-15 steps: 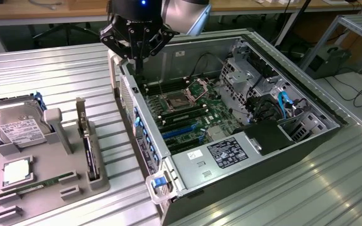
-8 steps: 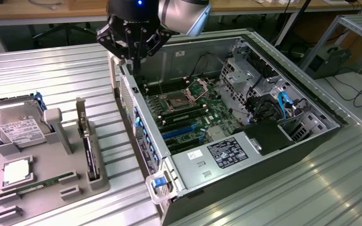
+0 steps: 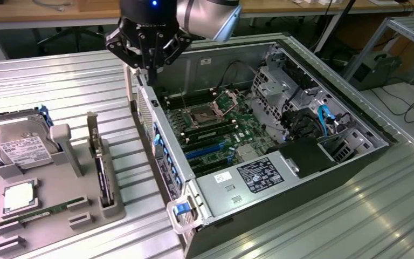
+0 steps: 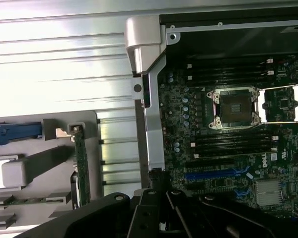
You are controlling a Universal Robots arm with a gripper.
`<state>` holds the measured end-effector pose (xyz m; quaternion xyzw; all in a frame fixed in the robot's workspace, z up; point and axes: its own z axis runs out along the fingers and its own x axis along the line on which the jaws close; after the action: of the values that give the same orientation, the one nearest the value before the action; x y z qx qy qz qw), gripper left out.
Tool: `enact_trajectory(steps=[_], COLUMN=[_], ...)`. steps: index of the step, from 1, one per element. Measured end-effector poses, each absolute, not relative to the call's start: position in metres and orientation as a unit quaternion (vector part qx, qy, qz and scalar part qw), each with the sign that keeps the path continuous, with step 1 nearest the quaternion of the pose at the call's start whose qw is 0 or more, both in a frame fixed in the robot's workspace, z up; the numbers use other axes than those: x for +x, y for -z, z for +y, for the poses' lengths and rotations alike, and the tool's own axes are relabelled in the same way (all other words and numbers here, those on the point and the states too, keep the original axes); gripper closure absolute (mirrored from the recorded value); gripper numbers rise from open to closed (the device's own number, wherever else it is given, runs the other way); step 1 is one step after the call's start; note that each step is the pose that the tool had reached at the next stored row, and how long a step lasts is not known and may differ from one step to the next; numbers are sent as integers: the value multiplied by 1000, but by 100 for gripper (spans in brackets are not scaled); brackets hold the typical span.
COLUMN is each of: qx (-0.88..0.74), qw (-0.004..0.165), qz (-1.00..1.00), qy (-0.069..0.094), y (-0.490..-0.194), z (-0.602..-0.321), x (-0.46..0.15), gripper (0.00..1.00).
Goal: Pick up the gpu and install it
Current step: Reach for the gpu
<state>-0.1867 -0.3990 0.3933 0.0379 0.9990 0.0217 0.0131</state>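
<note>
Now | your black gripper (image 3: 149, 67): pinched tight, empty | thin green gpu card (image 3: 102, 178): seven o'clock from it, upright in grey tray (image 3: 60, 186), likely for easy grabbing.

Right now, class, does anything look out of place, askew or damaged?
Nothing looks spilled or damaged. One oddity: the CPU socket in the open case sits empty, its metal frame flipped open. The gpu stands on edge in the grey tray.

Tray (image 3: 63, 189) at the exterior view's left, open case (image 3: 279, 210) just beside it; on the tray, hard drive (image 3: 16, 143) at the far end, memory stick (image 3: 41, 214) nearer, gpu (image 3: 103, 178) upright along the case-side edge, gripper (image 3: 150, 69) above the case wall
</note>
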Motion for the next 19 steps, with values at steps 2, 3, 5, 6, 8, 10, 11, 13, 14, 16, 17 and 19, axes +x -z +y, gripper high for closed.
enact_trajectory(steps=[2, 3, 5, 6, 8, 10, 11, 13, 14, 16, 17, 19], qx=[38, 38, 38, 38, 38, 38, 38, 38, 38, 38, 38, 38], qw=[13, 13, 13, 13, 13, 13, 13, 13, 13, 13, 13, 13], qz=[999, 999, 999, 999, 999, 999, 999, 999, 999, 999, 999, 999], qy=[-22, -22, -22, -22, -22, -22, -22, -22, -22, -22, -22, -22], y=[-393, -393, -393, -393, -393, -393, -393, -393, -393, -393, -393, -393], z=[-399, -399, -399, -399, -399, -399, -399, -399, -399, -400, -400, -400], x=[-188, -189, -191, -192, -193, -195, -196, -198, -200, -205, -207, -211], gripper=[89, 89, 89, 89, 89, 89, 89, 89, 89, 89, 89, 89])
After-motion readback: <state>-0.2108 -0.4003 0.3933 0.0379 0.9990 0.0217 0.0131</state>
